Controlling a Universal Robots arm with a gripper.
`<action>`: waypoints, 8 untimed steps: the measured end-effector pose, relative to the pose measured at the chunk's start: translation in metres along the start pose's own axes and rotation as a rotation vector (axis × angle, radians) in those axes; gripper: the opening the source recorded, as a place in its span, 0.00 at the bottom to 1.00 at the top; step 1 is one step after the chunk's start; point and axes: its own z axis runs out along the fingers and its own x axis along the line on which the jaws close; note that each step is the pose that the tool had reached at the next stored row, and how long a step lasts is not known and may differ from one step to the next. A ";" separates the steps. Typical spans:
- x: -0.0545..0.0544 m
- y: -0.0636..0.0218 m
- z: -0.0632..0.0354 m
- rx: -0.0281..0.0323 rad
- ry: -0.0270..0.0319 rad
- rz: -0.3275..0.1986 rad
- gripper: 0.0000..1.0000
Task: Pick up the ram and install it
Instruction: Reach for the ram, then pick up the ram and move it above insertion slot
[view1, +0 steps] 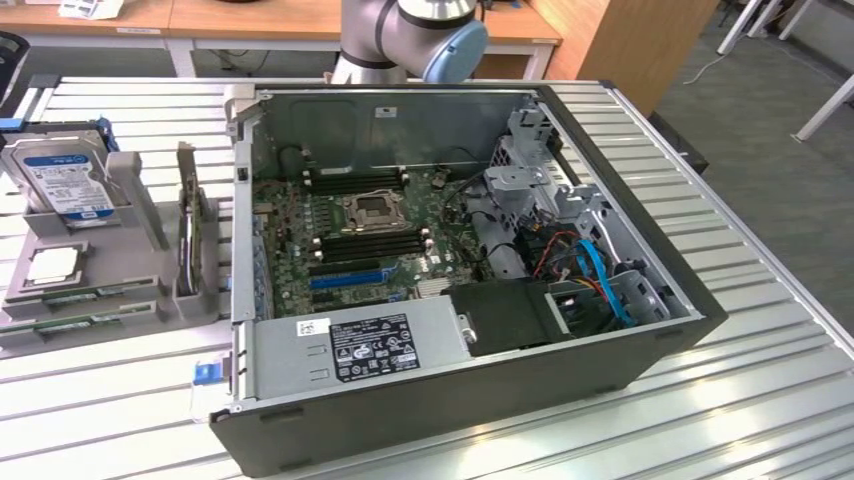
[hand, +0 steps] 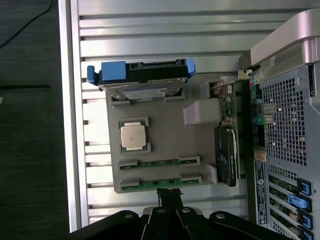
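Observation:
Two ram sticks, thin green boards, stand on their long edges in slots at the near end of a grey holder (view1: 150, 300) at the exterior view's left; one ram stick (view1: 83, 295) sits beside the other (view1: 74, 325). In the wrist view the same ram sticks (hand: 159, 162) (hand: 160, 183) stand on the holder (hand: 165, 135). My gripper (hand: 169, 193) hangs well above the holder, its dark fingers pressed together and holding nothing, lined up over the edge by the nearer stick. The open computer case (view1: 467, 400) shows its motherboard with long memory slots (view1: 374, 245).
The holder also carries a hard drive (view1: 60, 180) (hand: 145, 75) with a blue bracket, a square silver processor (view1: 54, 265) (hand: 133, 136) and an upright card (view1: 194, 235) (hand: 227, 155). The arm's base (view1: 407, 35) stands behind the case. A slatted metal table (view1: 747, 400) bears everything.

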 end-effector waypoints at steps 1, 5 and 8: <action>0.000 0.0000 0.0000 0.0000 0.0000 0.000 0.10; 0.000 0.0000 0.0000 0.0000 0.0000 0.000 0.10; 0.000 0.0000 0.0000 0.0000 0.0000 0.000 0.10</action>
